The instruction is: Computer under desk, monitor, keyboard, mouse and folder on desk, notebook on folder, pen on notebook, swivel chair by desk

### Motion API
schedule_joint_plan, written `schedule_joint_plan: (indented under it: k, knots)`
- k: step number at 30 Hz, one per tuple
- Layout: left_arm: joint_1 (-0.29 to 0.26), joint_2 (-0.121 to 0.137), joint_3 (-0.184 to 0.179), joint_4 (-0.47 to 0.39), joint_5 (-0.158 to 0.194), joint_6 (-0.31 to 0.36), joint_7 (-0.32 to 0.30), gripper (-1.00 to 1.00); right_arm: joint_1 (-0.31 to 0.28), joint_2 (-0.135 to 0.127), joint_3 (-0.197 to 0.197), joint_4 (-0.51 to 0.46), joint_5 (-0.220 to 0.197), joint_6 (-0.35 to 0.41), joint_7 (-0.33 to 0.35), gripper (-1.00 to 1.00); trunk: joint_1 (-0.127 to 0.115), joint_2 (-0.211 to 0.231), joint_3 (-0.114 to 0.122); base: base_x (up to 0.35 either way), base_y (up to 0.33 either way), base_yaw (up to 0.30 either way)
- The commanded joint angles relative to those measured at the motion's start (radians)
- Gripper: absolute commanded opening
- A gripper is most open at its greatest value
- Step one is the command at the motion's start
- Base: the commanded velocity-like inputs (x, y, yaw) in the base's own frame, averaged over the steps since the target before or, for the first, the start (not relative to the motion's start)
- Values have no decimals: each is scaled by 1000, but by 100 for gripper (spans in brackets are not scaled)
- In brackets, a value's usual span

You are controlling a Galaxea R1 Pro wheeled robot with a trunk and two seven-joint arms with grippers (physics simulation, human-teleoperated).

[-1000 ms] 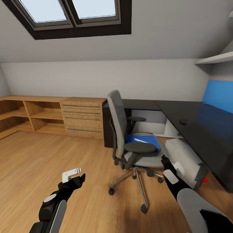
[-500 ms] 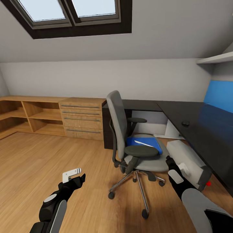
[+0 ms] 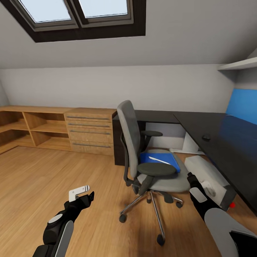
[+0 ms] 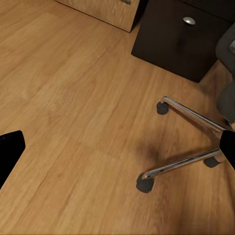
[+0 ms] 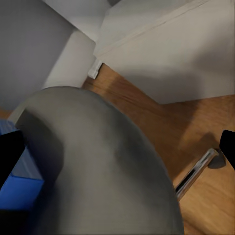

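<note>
- Wooden flooring [image 3: 43, 171] runs under a sloped ceiling with a skylight [image 3: 76, 14], and low wooden shelving and drawers [image 3: 89, 130] are set against the far wall.
- A grey swivel chair [image 3: 130, 135] is taken as the landmark: it is seen standing on the floor just beside the dark worktop [image 3: 221, 135], which wraps around behind it and along its far side.
- On the chair's seat a blue folder [image 3: 159, 160] is seen lying flat, with a thin white object resting on it, too small to be named.
- A small dark mouse [image 3: 206, 136] is seen on the worktop, beyond the chair.
- A pale, box-like computer [image 3: 207, 175] is seen lying on the floor between the chair and the worktop, partly beneath the worktop's edge.
- The left hand [image 3: 84, 196] is held low over bare floor, well apart from the chair's base; its fingers are spread wide and nothing is held.
- The right hand [image 3: 191, 177] is placed just beside the seat's edge, on the computer side; in the right wrist view the fingers are spread with nothing between them.
- The step in hand is judged to be the approach to the folder.
- For the next move, the right hand would need to be carried over the seat edge and lowered onto the folder's near rim, clear of the armrest [image 3: 157, 169].
</note>
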Motion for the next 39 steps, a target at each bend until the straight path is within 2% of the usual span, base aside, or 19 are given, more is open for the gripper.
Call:
schedule_joint_plan:
  k: [1, 7, 13, 17, 18, 19, 27, 30, 32, 39]
  knots:
    - [-1, -1, 0, -1, 11, 4, 7, 100, 0, -4, -2, 0, -11, -4, -1, 100, 0, 0, -1, 27, 0, 0]
    - [-1, -1, -1, -1, 11, 3, 7, 100, 0, -18, -29, 1, -13, 0, -1, 100, 0, 0, -1, 164, 0, 0]
    - [-1, -1, -1, -1, 11, 3, 7, 100, 0, -18, -35, 1, -14, 9, -1, 100, 0, 0, -1, 109, 0, 0]
    - [-1, -1, -1, -1, 11, 3, 7, 100, 0, -19, -40, 4, -14, 54, -1, 100, 0, 0, -1, 216, 0, 0]
    - [-1, -1, -1, -1, 11, 3, 7, 100, 0, -19, -64, 4, -14, 92, -1, 100, 0, 0, -1, 110, 0, 0]
    - [-1, -1, -1, -1, 11, 3, 7, 100, 0, -20, -72, 4, -14, 103, -1, 100, 0, 0, -1, 183, 0, 0]
    - [-1, -1, -2, -1, 11, 2, 6, 100, 0, -30, -88, 6, -14, 137, -3, 100, 0, 0, -1, 218, 0, 0]
    - [-1, -1, -2, -1, 11, 3, 6, 100, 0, -36, -113, 6, -14, 165, -3, 100, 0, 0, -1, 229, 0, 0]
    - [-1, -1, -2, -1, 11, 3, 5, 100, 0, -38, -128, 6, -14, 191, -3, 100, 0, 0, -1, 65, 0, 0]
    - [-1, -1, -2, -1, 11, 4, 6, 100, 0, -38, -138, 6, -14, 214, -4, 100, 0, 0, -1, 8, 0, 0]
